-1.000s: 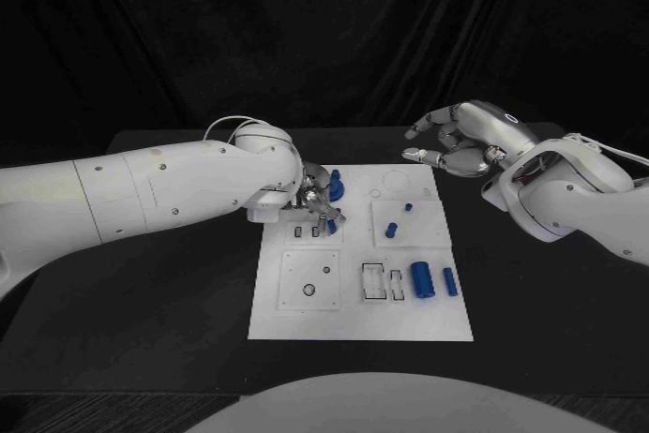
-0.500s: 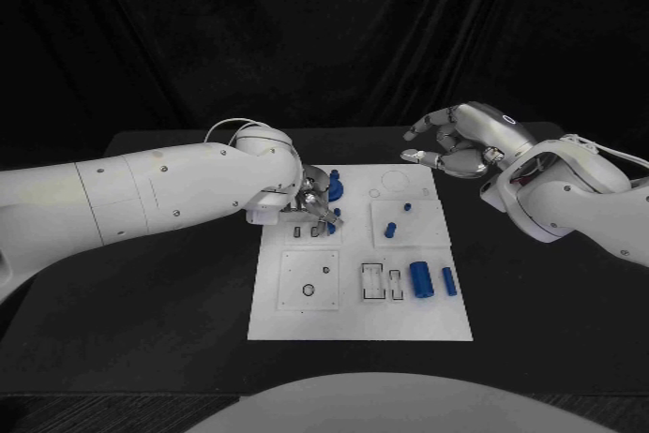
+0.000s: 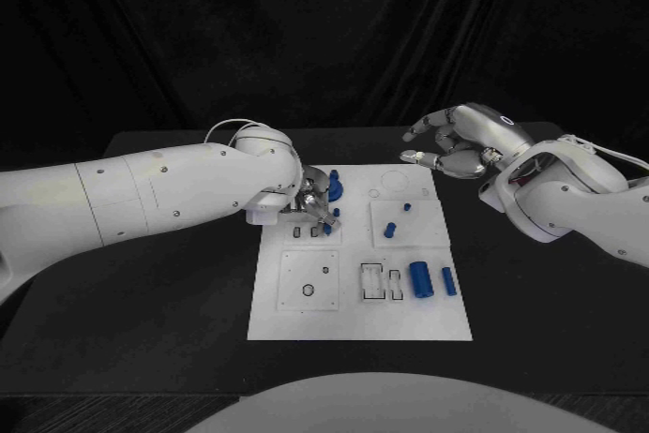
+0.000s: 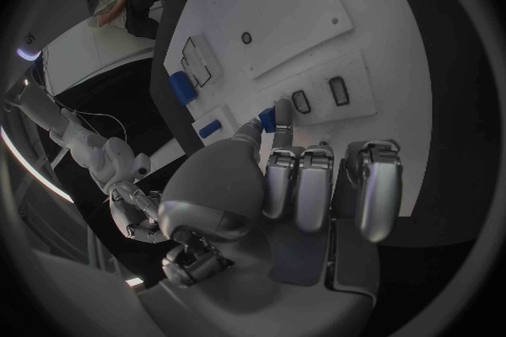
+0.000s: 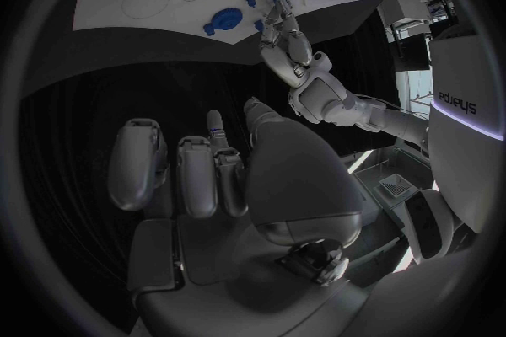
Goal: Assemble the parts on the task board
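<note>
Nearest the robot on the white task board (image 3: 358, 325), toward its right side: a large blue cylinder (image 3: 421, 278) lying beside a slimmer blue part (image 3: 449, 281), with rectangular slots just to their left. Farther up, mid-board: two small blue pieces (image 3: 391, 230) apart from each other. Left hand (image 3: 314, 204) down over the board's upper left, thumb and a finger pinching a small blue part (image 4: 269, 121) just to the right of a pair of dark slots — other fingers curled in alongside. Round blue part (image 3: 336, 181) just beyond that hand. Farthest back, right hand (image 3: 458, 142) hovering above the table off the board's far right corner — fingers loosely bent and apart, holding nothing.
</note>
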